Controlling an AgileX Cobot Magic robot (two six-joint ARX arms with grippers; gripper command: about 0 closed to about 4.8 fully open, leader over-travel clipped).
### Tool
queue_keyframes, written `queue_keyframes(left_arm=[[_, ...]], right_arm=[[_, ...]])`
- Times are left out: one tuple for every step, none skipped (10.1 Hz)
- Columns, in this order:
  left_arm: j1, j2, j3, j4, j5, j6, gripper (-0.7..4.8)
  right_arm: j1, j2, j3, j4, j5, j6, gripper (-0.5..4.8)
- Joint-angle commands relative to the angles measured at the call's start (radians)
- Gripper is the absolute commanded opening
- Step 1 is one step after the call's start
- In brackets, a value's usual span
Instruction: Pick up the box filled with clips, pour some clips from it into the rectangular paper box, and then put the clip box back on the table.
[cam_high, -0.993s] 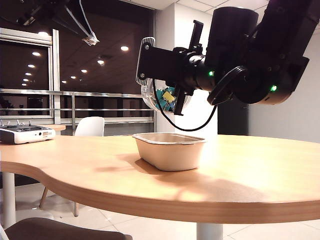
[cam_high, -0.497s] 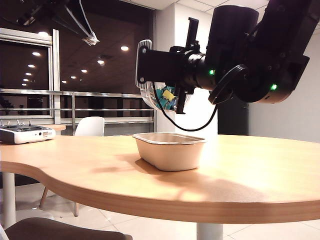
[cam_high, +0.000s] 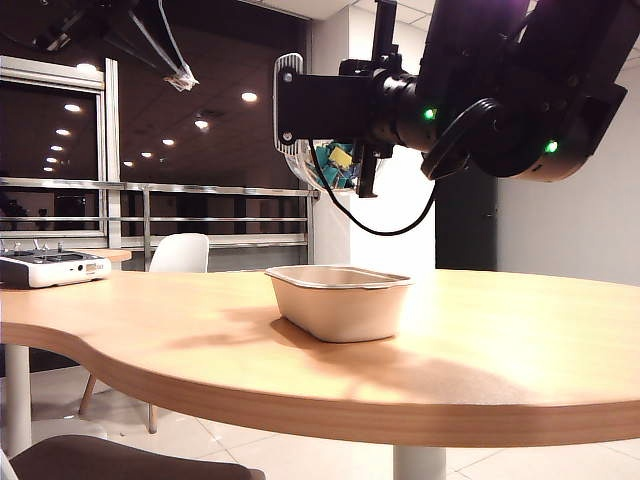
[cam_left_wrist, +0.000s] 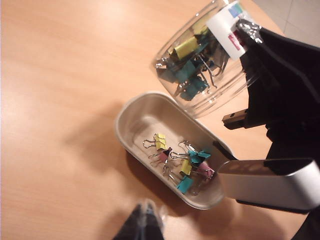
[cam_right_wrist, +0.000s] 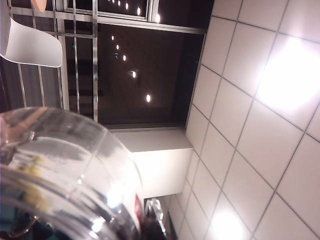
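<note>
The box filled with clips (cam_high: 335, 165), a clear round jar with a white label, hangs tilted in the air above the rectangular paper box (cam_high: 340, 300). My right gripper (cam_high: 310, 140) is shut on it. The left wrist view shows the jar (cam_left_wrist: 200, 65) with coloured clips (cam_left_wrist: 190, 75) inside, and several more clips (cam_left_wrist: 180, 162) lying in the beige tray (cam_left_wrist: 130, 120). The right wrist view shows the jar's wall (cam_right_wrist: 60, 175) at the lower left. My left gripper (cam_left_wrist: 145, 220) is shut and empty, over the table (cam_left_wrist: 60, 100) beside the tray.
The table (cam_high: 500, 340) has a curved front edge at the left (cam_high: 60, 345). A white device (cam_high: 50, 268) sits on the same table far left, with a white chair (cam_high: 180, 252) behind. The right arm's black body (cam_high: 520, 90) looms over the tray's right.
The right gripper has risen with the jar and its wrist has rolled, lifting the jar farther above the tray. The tray and the left gripper have not moved.
</note>
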Motion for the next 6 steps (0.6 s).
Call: queue_keyframes(left_arm=[[-0.001,-0.004,0.003,0.005,0.005,0.0,-0.06],[-0.001,-0.004,0.003,0.005,0.005,0.0,-0.06],[-0.001,-0.004,0.003,0.005,0.005,0.0,-0.06],[-0.001,-0.004,0.003,0.005,0.005,0.0,-0.06],[-0.001,-0.004,0.003,-0.003,0.006,-0.003,-0.06],[-0.001,-0.004,0.003,-0.003,0.006,-0.003,-0.06]], right_arm=[[0.002,-0.005,0.0,-0.035,0.039,0.156,-0.01],[0.0,0.003,-0.006,-0.084,0.037,0.304,-0.02],[-0.002,0.004,-0.006,-0.114,0.037,0.374,-0.02],[-0.007,0.008,-0.006,-0.178,0.051,0.396,-0.02],[-0.028,0.017,-0.006,0.023,0.071,0.777,-0.01],[-0.028,0.016,-0.006,0.024,0.061,0.787,-0.02]])
